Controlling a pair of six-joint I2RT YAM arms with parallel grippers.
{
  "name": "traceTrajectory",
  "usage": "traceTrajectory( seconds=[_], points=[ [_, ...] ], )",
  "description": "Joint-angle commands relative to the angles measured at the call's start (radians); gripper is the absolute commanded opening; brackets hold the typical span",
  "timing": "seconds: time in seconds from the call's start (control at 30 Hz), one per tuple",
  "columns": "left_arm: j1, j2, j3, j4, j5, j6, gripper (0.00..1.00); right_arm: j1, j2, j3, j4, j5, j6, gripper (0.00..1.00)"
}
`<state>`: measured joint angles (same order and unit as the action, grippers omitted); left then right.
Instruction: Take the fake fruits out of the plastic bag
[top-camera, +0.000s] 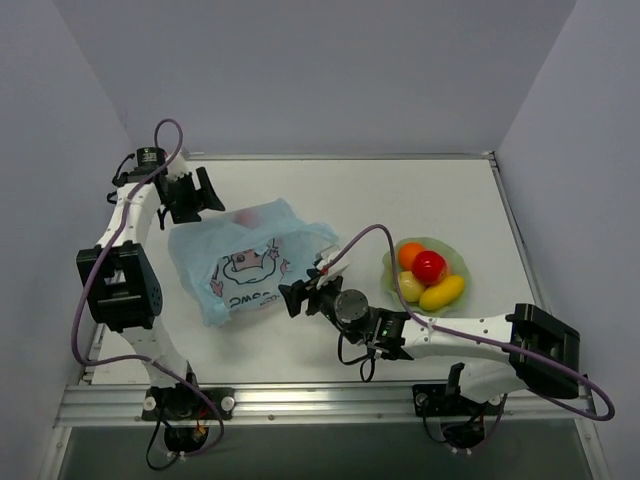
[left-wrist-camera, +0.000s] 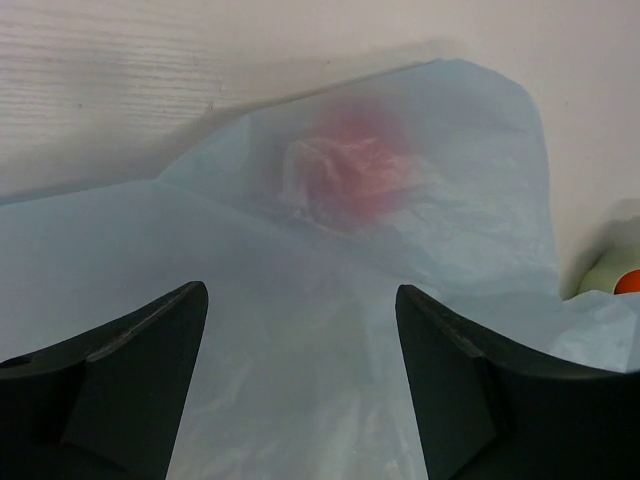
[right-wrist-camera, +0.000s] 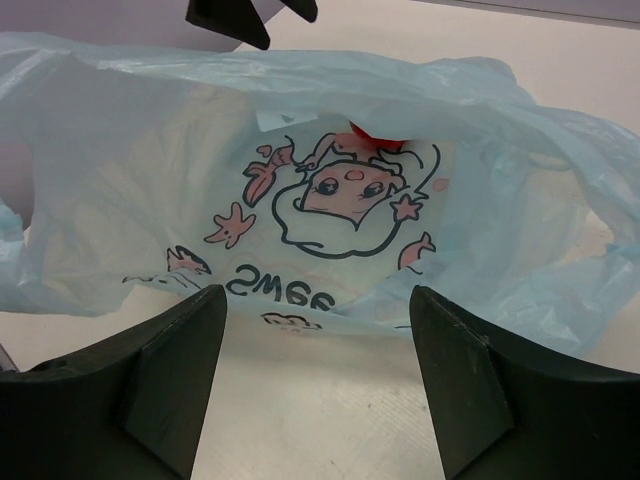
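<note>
The light-blue plastic bag (top-camera: 250, 262) with a black-and-pink cartoon print lies on the table left of centre. A red fruit (top-camera: 247, 216) shows faintly through its far end; in the left wrist view it is a red blur (left-wrist-camera: 352, 175) under the film, and in the right wrist view a red edge (right-wrist-camera: 380, 135) shows inside the bag (right-wrist-camera: 320, 220). My left gripper (top-camera: 205, 192) is open at the bag's far left corner, jaws over the bag (left-wrist-camera: 300, 330). My right gripper (top-camera: 292, 297) is open and empty at the bag's near right edge.
A pale green scalloped dish (top-camera: 455, 262) stands right of centre, holding an orange ball (top-camera: 410, 255), a red round fruit (top-camera: 430, 266), a pale yellow lemon (top-camera: 410, 286) and a yellow fruit (top-camera: 442, 292). White walls enclose the table on three sides.
</note>
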<state>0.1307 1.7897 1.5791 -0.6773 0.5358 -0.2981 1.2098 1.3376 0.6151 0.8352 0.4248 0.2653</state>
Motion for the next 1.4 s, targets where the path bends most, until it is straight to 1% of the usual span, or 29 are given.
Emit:
traceTrajectory(
  seconds=[0.0, 0.07, 0.23, 0.3, 0.33, 0.43, 0.63, 0.7, 0.73, 0.77, 0.8, 0.83, 0.87, 0.97, 1.0, 1.1, 1.17, 1.27, 1.37],
  points=[
    [0.064, 0.067, 0.07, 0.013, 0.173, 0.031, 0.73, 0.022, -0.038, 0.028, 0.01, 0.003, 0.005, 0.69],
    [0.101, 0.114, 0.079, 0.039, 0.223, 0.037, 0.72, 0.034, -0.049, 0.028, 0.005, 0.008, 0.0, 0.7],
    [0.126, 0.267, 0.113, 0.012, 0.311, 0.108, 0.7, 0.05, -0.063, 0.025, -0.001, 0.032, -0.012, 0.7],
    [0.122, 0.296, 0.114, 0.036, 0.381, 0.087, 0.69, 0.053, -0.061, 0.025, -0.002, 0.035, -0.017, 0.7],
    [0.121, 0.3, 0.11, 0.079, 0.392, 0.074, 0.69, 0.053, -0.057, 0.026, -0.001, 0.04, -0.018, 0.7],
    [0.118, 0.298, 0.091, 0.154, 0.4, 0.028, 0.69, 0.053, -0.038, 0.035, -0.002, 0.04, -0.023, 0.7],
    [0.118, 0.316, 0.098, 0.137, 0.329, 0.059, 0.68, 0.054, -0.006, 0.048, 0.004, 0.023, -0.017, 0.71],
    [0.116, 0.318, 0.082, 0.183, 0.34, 0.034, 0.6, 0.054, 0.002, 0.051, 0.005, 0.014, -0.015, 0.71],
    [0.11, 0.315, 0.052, 0.211, 0.346, 0.021, 0.41, 0.054, 0.003, 0.054, 0.005, 0.011, -0.014, 0.71],
    [0.107, 0.31, 0.036, 0.235, 0.349, 0.01, 0.31, 0.054, 0.006, 0.054, 0.005, 0.011, -0.015, 0.71],
    [0.103, 0.301, 0.024, 0.254, 0.343, -0.002, 0.24, 0.054, 0.008, 0.055, 0.005, 0.011, -0.015, 0.71],
    [0.101, 0.298, 0.016, 0.275, 0.342, -0.004, 0.08, 0.054, 0.009, 0.057, 0.005, 0.012, -0.017, 0.71],
    [0.101, 0.293, 0.003, 0.288, 0.343, -0.01, 0.03, 0.054, 0.011, 0.058, 0.004, 0.012, -0.017, 0.71],
    [0.107, 0.252, -0.034, 0.346, 0.349, -0.056, 0.02, 0.054, 0.008, 0.058, -0.002, 0.017, -0.017, 0.71],
    [0.109, 0.22, -0.048, 0.404, 0.365, -0.1, 0.02, 0.053, 0.009, 0.058, -0.001, 0.019, -0.017, 0.71],
    [0.11, 0.148, -0.103, 0.49, 0.375, -0.189, 0.02, 0.054, 0.012, 0.063, -0.001, 0.02, -0.017, 0.71],
    [0.107, 0.113, -0.125, 0.528, 0.371, -0.213, 0.02, 0.054, 0.011, 0.063, -0.001, 0.028, -0.018, 0.71],
    [0.104, 0.051, -0.156, 0.547, 0.336, -0.219, 0.02, 0.054, -0.003, 0.057, -0.002, 0.046, -0.017, 0.71],
    [0.09, 0.011, -0.15, 0.519, 0.276, -0.164, 0.02, 0.054, -0.011, 0.06, -0.021, 0.054, -0.017, 0.71]
  ],
)
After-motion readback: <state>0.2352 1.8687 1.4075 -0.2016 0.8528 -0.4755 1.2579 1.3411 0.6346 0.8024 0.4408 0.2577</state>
